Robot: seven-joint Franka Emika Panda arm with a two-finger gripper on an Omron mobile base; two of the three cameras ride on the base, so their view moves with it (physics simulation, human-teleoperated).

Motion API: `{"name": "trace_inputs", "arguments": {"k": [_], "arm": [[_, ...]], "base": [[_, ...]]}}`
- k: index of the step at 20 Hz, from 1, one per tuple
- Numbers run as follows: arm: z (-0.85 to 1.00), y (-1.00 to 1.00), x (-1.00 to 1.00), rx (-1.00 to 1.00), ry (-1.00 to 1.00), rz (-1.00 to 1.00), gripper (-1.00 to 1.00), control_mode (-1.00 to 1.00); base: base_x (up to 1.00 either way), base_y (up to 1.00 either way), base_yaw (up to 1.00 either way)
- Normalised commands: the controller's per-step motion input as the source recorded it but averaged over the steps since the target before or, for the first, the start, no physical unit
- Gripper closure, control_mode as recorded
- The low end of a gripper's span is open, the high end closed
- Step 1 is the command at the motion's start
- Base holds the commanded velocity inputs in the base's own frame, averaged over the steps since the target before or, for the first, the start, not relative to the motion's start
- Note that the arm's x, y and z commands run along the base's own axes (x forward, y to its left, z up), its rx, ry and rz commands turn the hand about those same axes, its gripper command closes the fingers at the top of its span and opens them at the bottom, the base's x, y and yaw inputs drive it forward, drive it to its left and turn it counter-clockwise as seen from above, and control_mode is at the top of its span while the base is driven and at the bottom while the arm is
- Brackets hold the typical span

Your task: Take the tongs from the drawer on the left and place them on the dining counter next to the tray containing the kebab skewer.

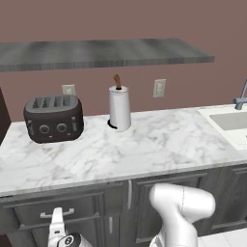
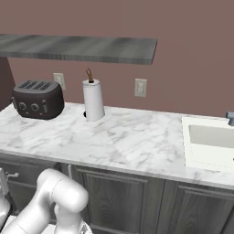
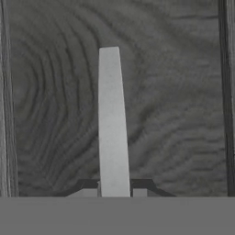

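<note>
1. The drawer [image 3: 165,114] front sits right ahead of the pincer, dark wood grain all around it. It looks shut, so I'd guess the tongs are inside, out of sight, and I can't say which way they point.
2. The silver bar handle [image 3: 111,124] runs straight away from the pincer [image 3: 114,193], long axis along the drawer front.
3. The pincer is clamped tight on that handle, 1 finger each side, presumably to pull.

Arm [image 1: 181,212] bent low, reaching down-left; gripper [image 3: 114,195] clamped on bar betw. fingertips [image 3: 139,193].
</note>
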Motion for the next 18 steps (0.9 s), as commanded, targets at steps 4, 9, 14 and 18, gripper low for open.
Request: {"name": "trace_inputs", "arguments": {"k": [4, 9, 14, 18], "arm": [[0.0, 0.0, -0.59, 0.0, 0.0, 0.0, 1.0, -1.0], [0.0, 0.0, -0.53, 0.0, 0.0, 0.0, 1.0, -1.0], [0.0, 0.0, -0.45, 0.0, 0.0, 0.0, 1.0, -1.0], [0.0, 0.0, -0.31, 0.0, 0.0, 0.0, 1.0, -1.0]], "base": [[0.0, 0.0, 0.0], [0.0, 0.0, 0.0], [0.0, 0.0, 0.0], [0.0, 0.0, 0.0]]}}
